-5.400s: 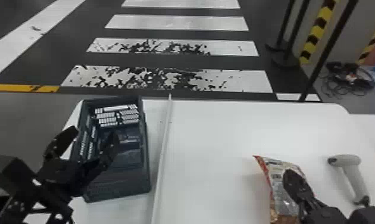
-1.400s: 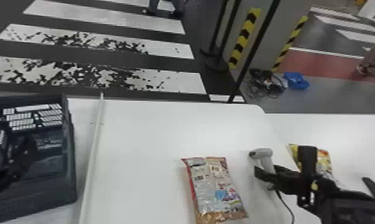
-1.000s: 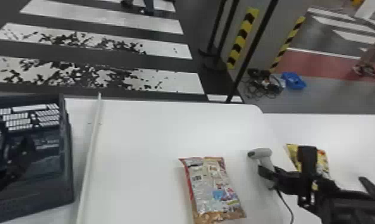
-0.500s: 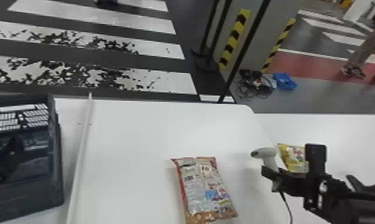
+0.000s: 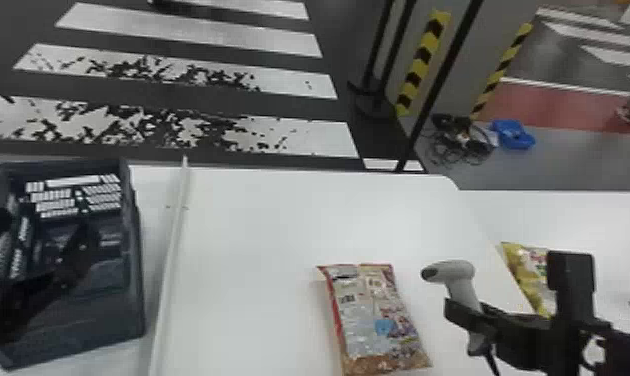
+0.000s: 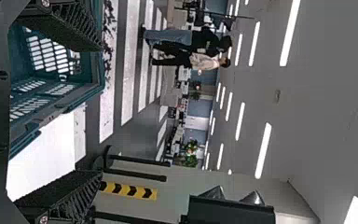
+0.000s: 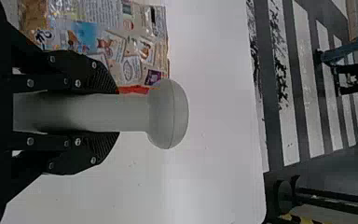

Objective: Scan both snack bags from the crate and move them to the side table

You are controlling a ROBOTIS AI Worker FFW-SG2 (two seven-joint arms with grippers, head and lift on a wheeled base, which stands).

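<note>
R end effector (image 5: 466, 307) pinches 1 scanner (image 5: 449, 275), 1 red-edged snack bag (image 5: 376, 320) L of it, 1 yellow snack bag (image 5: 524, 267) R, L end effector (image 5: 43, 225) spread

Head view: high vantage, forward and down, white table (image 5: 259, 225) at middle range. Left wrist view: sideways, close by crate (image 5: 134, 295), outward to striped floor (image 5: 299, 137) and ceiling lights (image 6: 263, 150). Right wrist view: sideways, very near barcode scanner (image 5: 461, 274), across table. Shared with head: crate, left; scanner, red-edged snack bag (image 5: 374, 315), right.
</note>
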